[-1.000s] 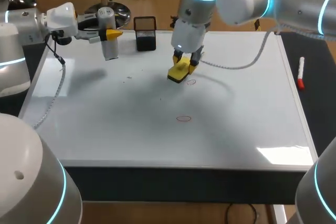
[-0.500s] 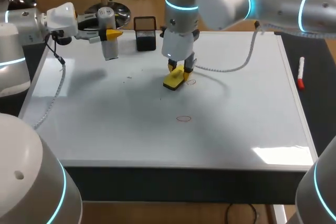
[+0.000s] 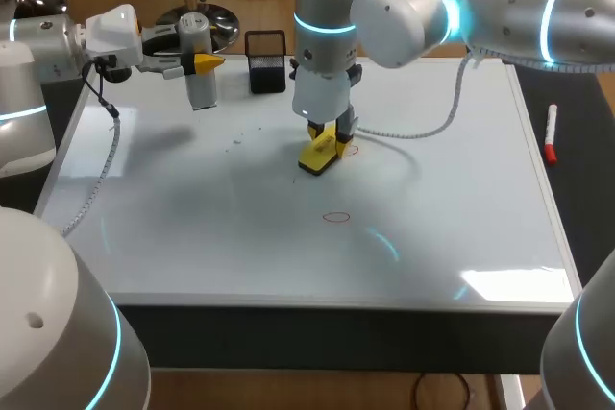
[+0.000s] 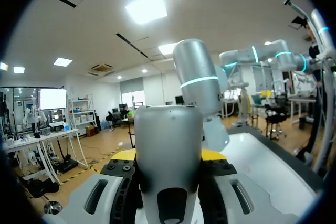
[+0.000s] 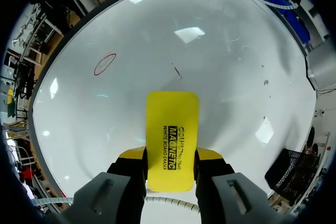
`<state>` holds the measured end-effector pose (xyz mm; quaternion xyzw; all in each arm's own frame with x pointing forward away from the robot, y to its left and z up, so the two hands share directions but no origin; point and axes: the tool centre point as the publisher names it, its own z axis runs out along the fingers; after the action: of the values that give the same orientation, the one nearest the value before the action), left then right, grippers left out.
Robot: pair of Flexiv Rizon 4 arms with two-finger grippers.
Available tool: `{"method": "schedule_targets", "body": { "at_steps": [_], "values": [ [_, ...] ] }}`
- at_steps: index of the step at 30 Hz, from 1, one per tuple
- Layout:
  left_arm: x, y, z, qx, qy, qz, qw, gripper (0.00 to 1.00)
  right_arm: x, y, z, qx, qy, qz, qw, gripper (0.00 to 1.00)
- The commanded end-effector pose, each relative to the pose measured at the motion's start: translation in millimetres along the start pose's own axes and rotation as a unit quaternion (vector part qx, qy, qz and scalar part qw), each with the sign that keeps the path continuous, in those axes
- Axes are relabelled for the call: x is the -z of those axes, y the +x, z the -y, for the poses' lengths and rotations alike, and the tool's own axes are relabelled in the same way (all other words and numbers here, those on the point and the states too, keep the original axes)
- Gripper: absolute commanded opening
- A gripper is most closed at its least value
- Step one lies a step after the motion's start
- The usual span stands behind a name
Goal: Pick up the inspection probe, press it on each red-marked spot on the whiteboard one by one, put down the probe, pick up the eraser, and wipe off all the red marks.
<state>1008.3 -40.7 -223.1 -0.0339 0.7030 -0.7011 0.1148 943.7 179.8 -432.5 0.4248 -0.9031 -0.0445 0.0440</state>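
Note:
My right gripper (image 3: pixel 328 132) is shut on a yellow eraser (image 3: pixel 320 153), which rests on the whiteboard (image 3: pixel 192 228) at its back middle. In the right wrist view the eraser (image 5: pixel 172 137) sticks out from between the fingers, flat on the board. A red oval mark (image 3: pixel 335 217) lies nearer the front; the right wrist view shows this red oval (image 5: pixel 105 63) ahead of the eraser. A faint red mark (image 3: pixel 350 149) sits just right of the eraser. My left gripper (image 3: pixel 206 62) is shut on the grey probe (image 3: pixel 199 79), held upright over the back left; the probe (image 4: pixel 168 150) fills its wrist view.
A black mesh pen holder (image 3: pixel 266 61) stands at the board's back edge, just left of my right arm. A red marker (image 3: pixel 551 132) lies on the dark strip right of the board. A white cable (image 3: pixel 437 117) trails from the right arm over the board.
My right arm has lowered the eraser onto the board. The left arm and the probe have not moved.

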Motion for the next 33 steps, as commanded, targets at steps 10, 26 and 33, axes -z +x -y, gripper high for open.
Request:
{"method": "schedule_targets", "body": {
  "at_steps": [10,26,33],
  "values": [
    [0,0.6,1.7,0.000,-0.001,0.001,1.000,0.00,-19,25,9,-0.028,-0.004,0.008,1.000,0.00],
    [0,0.6,1.7,0.000,-0.001,0.001,1.000,0.00,-28,69,36,-0.080,-0.021,0.015,0.996,0.00],
    [0,0.6,1.7,0.000,-0.001,0.001,1.000,0.00,-20,92,58,-0.094,-0.014,0.011,0.995,0.00]
  ]
}}
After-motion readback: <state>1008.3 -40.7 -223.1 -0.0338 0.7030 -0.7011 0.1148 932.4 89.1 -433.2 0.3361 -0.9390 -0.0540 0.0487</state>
